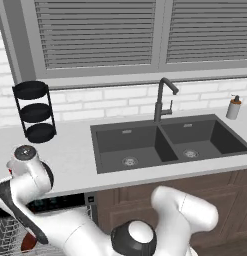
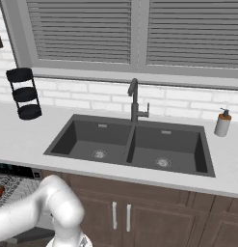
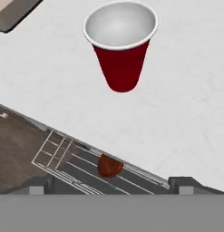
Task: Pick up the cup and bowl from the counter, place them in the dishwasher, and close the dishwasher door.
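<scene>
The red cup (image 3: 121, 45) stands upright on the pale bench (image 3: 186, 127), its white inside showing from above. The claw (image 3: 111, 189) hangs over it with its jaws spread wide and nothing between them, the two dark fingertips (image 3: 37, 186) apart at the lower edge of the hand view. Beyond the bench edge, the reddish-brown bowl (image 3: 109, 166) sits in the grey wire rack (image 3: 56, 152) of the open dishwasher (image 1: 60, 202). Farther right along the bench lies the dark double sink (image 1: 165, 142), with a black three-tier stand (image 1: 35, 111) at the far left.
</scene>
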